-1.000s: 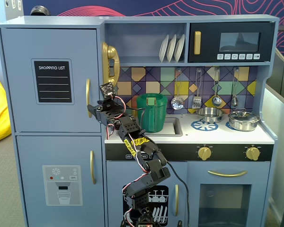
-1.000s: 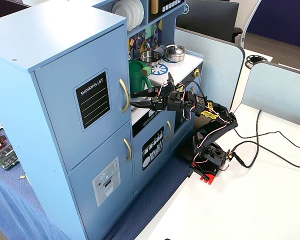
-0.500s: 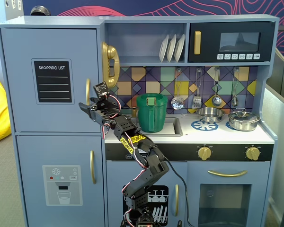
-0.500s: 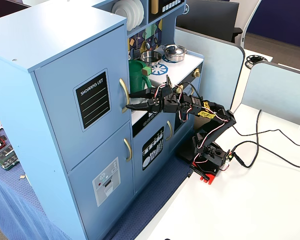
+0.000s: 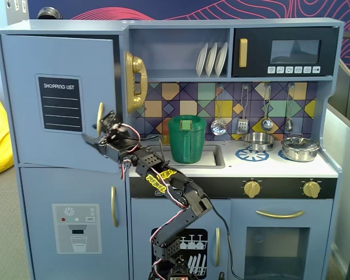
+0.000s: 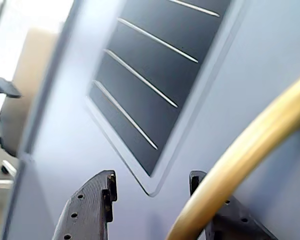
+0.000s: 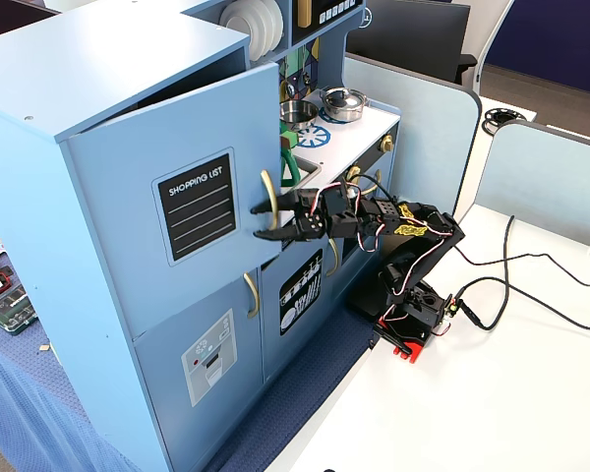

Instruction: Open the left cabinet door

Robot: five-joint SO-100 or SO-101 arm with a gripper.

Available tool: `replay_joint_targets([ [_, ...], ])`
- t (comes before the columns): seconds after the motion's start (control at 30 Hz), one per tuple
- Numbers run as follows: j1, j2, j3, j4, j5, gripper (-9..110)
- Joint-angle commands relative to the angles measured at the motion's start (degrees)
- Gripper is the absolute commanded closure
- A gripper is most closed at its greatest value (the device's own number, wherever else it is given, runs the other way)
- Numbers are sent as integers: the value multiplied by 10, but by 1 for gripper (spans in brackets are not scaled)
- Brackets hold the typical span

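The left cabinet door (image 5: 23, 116), blue-grey with a black "SHOPPING LIST" panel (image 5: 60, 104), stands slightly ajar; in another fixed view (image 7: 128, 256) a dark gap shows along its top edge. Its curved gold handle (image 5: 100, 118) runs down its right side. My gripper (image 5: 99, 133) is open at the handle (image 7: 267, 197), fingers spread against the door face (image 7: 259, 221). In the wrist view the gripper (image 6: 152, 186) faces the door, and the handle (image 6: 250, 145) crosses in front of the right finger (image 6: 196, 181). The left finger (image 6: 92, 202) is free.
Below is the door with the dispenser graphic (image 5: 76, 227) and its own gold handle (image 5: 114, 205). A gold toy phone (image 5: 135, 73) hangs right of the open door. A green pitcher (image 5: 186, 139) sits in the sink. Cables (image 7: 531, 295) trail across the white table.
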Motion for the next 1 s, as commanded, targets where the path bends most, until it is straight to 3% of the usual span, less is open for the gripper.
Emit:
replay_joint_targets([
  [0.0,-37,35,3,-18,-36,92],
  [0.63,-10,266,131,44,-54,92],
  [0.97,120,316,125,77,26,93],
])
